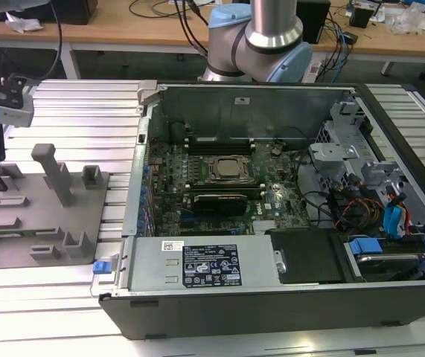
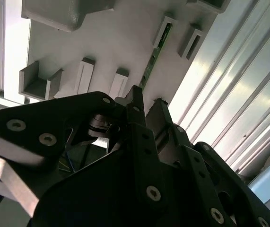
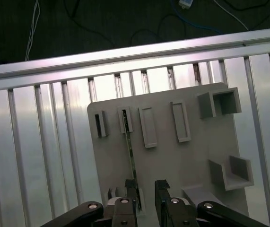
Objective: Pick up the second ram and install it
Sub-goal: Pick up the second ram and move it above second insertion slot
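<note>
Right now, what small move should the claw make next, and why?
Probably a slight sideways shift of the claw, to centre its gap over the ram. In the first wrist view the open claw hangs above the grey tray, and the ram, standing on edge there, lines up with one finger rather than the gap.

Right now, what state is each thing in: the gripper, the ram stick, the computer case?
Second ram: standing on edge in the grey fixture, ungripped.
Gripper: open, over one end of that ram.
Computer case: side open, motherboard exposed.
</note>
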Action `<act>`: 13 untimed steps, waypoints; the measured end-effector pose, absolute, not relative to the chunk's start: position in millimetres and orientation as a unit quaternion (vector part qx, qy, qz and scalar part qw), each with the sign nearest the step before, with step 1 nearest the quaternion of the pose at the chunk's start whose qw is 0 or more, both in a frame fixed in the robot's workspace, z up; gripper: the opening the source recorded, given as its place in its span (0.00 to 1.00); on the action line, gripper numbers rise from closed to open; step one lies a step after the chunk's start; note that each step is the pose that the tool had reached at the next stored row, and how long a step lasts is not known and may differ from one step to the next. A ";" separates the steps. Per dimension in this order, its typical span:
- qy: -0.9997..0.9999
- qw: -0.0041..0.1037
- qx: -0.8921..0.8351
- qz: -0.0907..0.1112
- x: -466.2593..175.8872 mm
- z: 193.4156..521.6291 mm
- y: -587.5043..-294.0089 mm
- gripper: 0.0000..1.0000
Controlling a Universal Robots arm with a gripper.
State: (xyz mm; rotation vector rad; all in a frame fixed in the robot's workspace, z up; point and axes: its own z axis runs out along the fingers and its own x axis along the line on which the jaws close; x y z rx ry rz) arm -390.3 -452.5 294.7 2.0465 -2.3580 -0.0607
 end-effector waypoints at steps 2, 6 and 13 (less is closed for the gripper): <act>-0.751 0.009 0.660 -0.019 -390.3 292.6 -454.9 0.30; -0.727 0.010 0.687 -0.019 -390.3 287.7 -457.0 0.30; -0.727 0.010 0.686 -0.019 -390.3 277.5 -460.4 0.30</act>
